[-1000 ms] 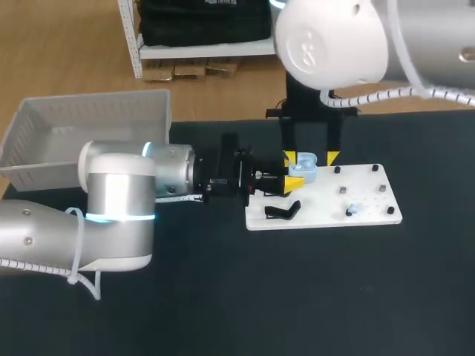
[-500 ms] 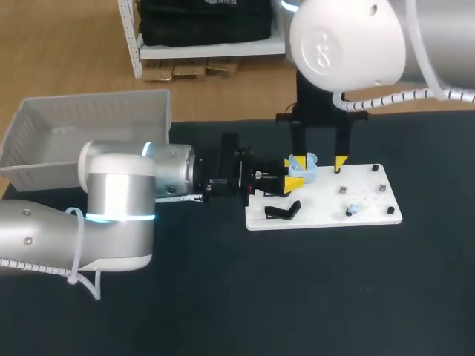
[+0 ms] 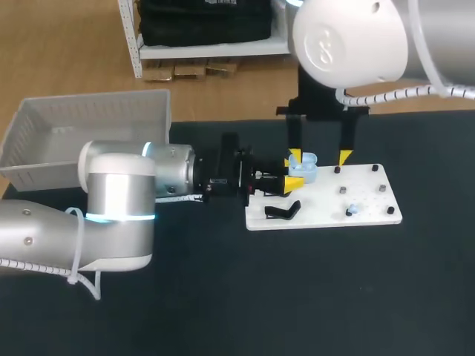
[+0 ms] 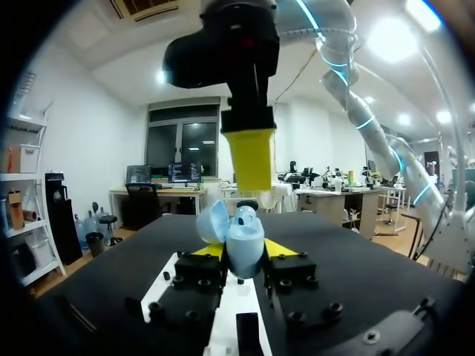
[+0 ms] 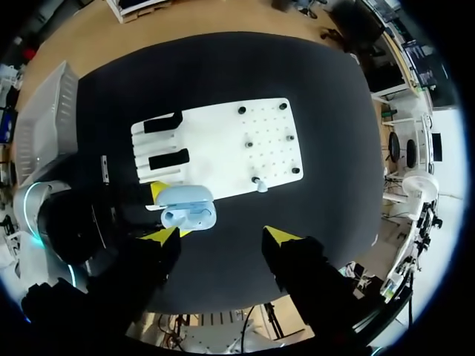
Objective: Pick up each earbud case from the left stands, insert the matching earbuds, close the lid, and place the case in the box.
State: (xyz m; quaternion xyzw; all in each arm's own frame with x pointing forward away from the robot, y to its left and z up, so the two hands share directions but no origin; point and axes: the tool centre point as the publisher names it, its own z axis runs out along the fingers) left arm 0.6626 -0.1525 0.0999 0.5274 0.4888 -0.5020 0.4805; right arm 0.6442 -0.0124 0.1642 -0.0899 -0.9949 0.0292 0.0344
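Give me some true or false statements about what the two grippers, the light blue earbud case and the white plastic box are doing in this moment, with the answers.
1. The left gripper is shut on the light blue plastic earbud case. True.
2. The case's lid is closed. False: it stands open.
3. The right gripper is open and holds nothing. True.
4. The case lies in the white plastic box. False: it is in the left gripper, by the white perforated board.
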